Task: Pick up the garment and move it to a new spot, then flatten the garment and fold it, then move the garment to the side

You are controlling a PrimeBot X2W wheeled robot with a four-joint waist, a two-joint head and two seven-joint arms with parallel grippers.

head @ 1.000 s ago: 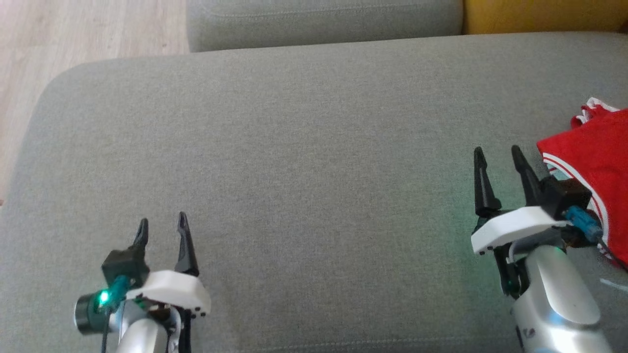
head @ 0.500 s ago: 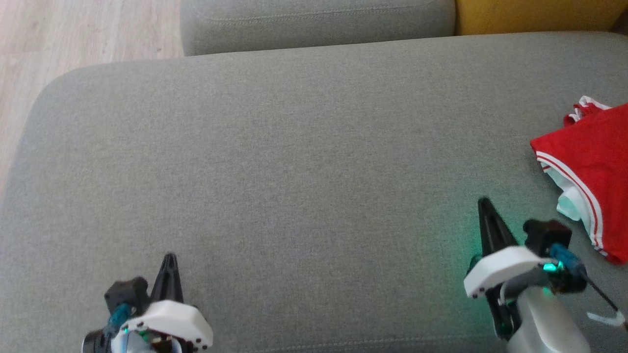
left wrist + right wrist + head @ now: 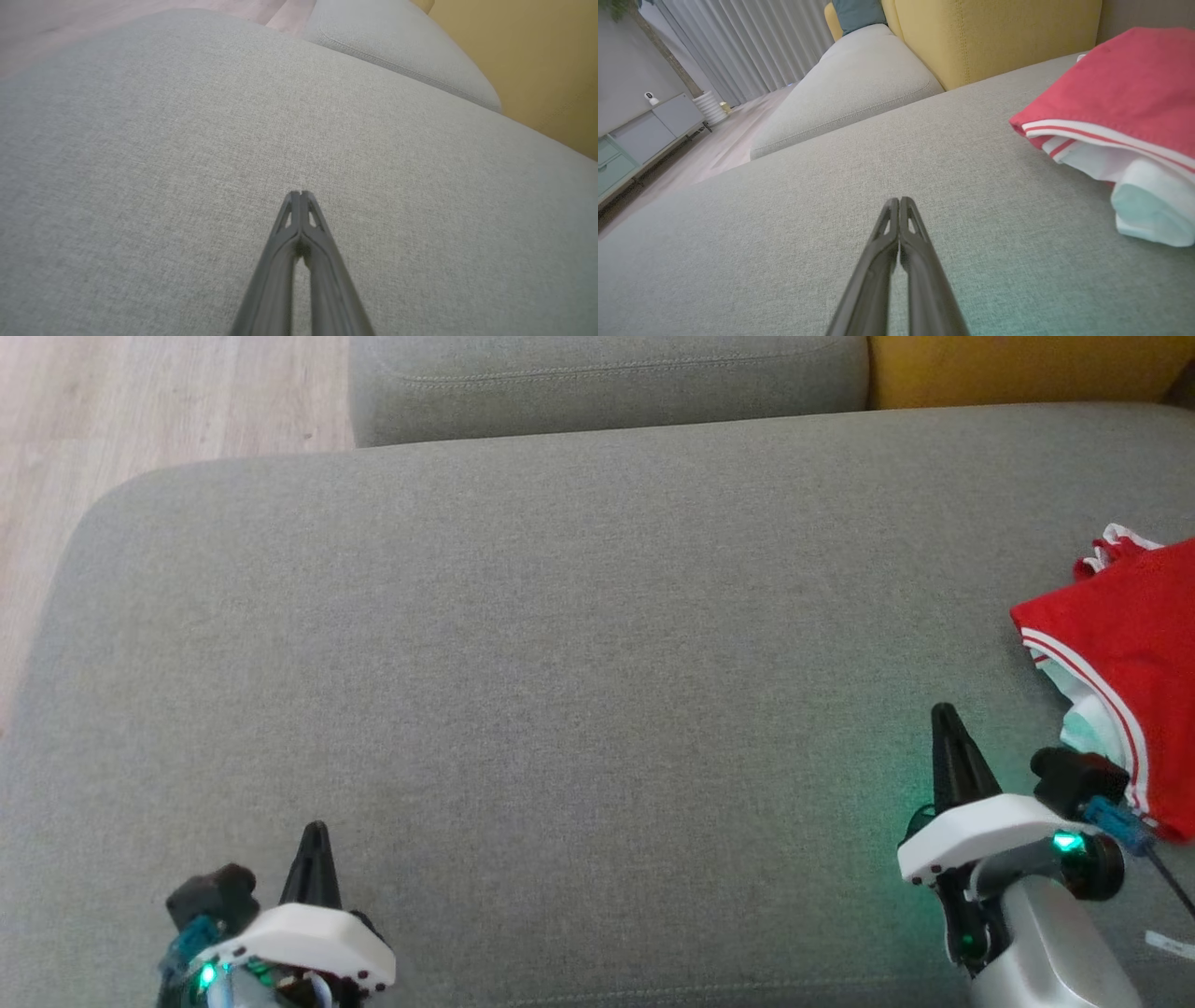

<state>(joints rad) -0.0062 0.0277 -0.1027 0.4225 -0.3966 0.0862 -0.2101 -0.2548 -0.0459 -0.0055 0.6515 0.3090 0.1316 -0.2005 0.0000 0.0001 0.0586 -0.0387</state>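
Note:
The garment (image 3: 1134, 653) is red with white stripes and a white lining, folded at the right edge of the grey sofa cushion (image 3: 560, 663); the right wrist view shows the garment (image 3: 1115, 98) at its upper right. My right gripper (image 3: 945, 711) stands shut and empty just left of the garment, apart from it; its fingertips meet over bare cushion (image 3: 899, 200). My left gripper (image 3: 316, 829) is shut and empty at the lower left, far from the garment, its tips (image 3: 301, 193) together above the cushion.
A second grey cushion (image 3: 607, 378) lies beyond the main one, with a yellow backrest (image 3: 1027, 369) at the upper right. Wooden floor (image 3: 140, 401) shows past the cushion's rounded left corner. The right wrist view shows curtains (image 3: 738, 42) and a low cabinet (image 3: 640, 135).
Both grippers went from open to shut and drew back toward the bottom of the head view. The right one pulled away from the garment's edge, which stayed where it lay.

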